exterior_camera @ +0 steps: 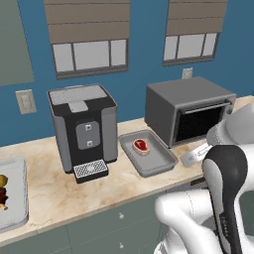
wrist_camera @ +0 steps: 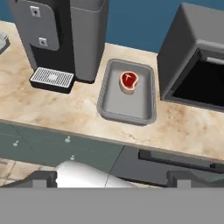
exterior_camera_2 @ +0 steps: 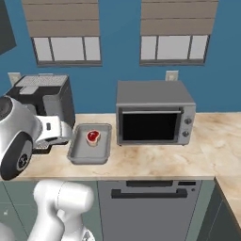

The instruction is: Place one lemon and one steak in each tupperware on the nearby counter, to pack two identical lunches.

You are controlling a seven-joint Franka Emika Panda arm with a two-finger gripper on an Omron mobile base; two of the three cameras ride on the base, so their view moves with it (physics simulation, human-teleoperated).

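A grey tupperware (exterior_camera: 158,161) (exterior_camera_2: 80,153) (wrist_camera: 127,109) lies on the beige counter (exterior_camera: 74,193) between the coffee machine and the toaster oven. One red steak (exterior_camera: 141,146) (exterior_camera_2: 93,137) (wrist_camera: 128,81) rests in its far half. A second tupperware (exterior_camera: 15,203) sits at the left edge and holds a yellow lemon (exterior_camera: 3,180) and a dark red piece, both cut off by the frame. My gripper (wrist_camera: 113,178) hangs in front of the counter edge, back from the near tray. It is open, with nothing between its fingertips (wrist_camera: 43,177).
A black and grey coffee machine (exterior_camera: 84,129) (wrist_camera: 57,39) stands left of the near tray. A grey toaster oven (exterior_camera: 188,109) (exterior_camera_2: 155,113) (wrist_camera: 197,65) stands to its right. Grey-green cabinet fronts (wrist_camera: 52,146) and a dishwasher front (exterior_camera_2: 150,212) run below the counter.
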